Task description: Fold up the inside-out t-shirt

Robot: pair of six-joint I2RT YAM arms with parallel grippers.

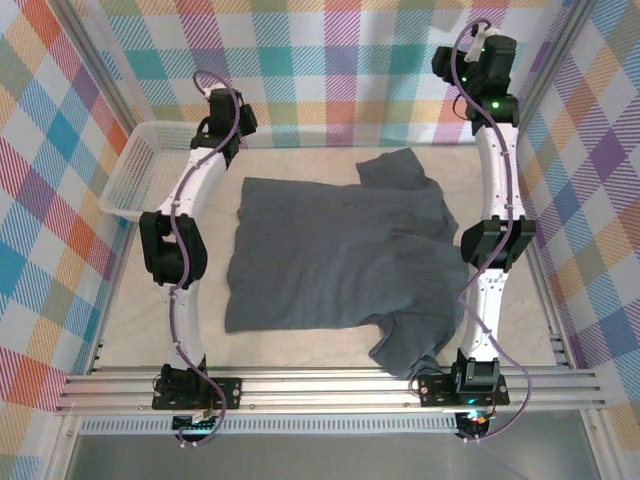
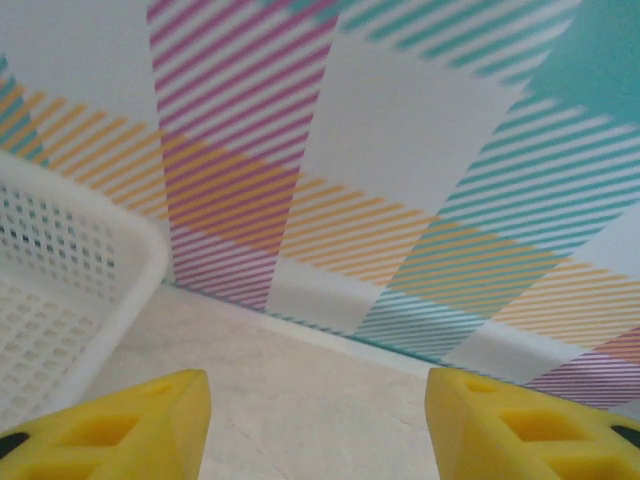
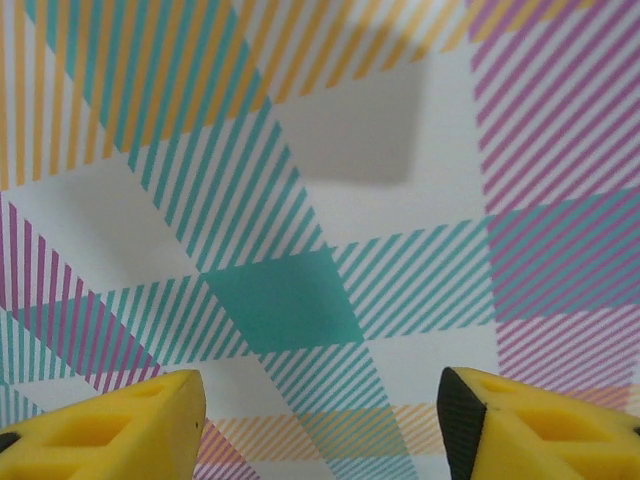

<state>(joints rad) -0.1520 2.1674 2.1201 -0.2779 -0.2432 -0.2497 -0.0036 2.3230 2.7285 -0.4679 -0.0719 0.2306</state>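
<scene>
The plaid wall stood straight ahead of both grippers, close in front of their fingers. The pale table stretched beneath them. The inside-out t-shirt lay spread flat and wrinkled on it, behind both grippers toward the arm bases, one sleeve reaching the near edge by the right arm's base. A white perforated basket sat just left of the left gripper, touching the wall. That gripper's yellow fingers were spread apart, holding nothing. The right gripper, raised higher, likewise had its jaws spread and empty.
</scene>
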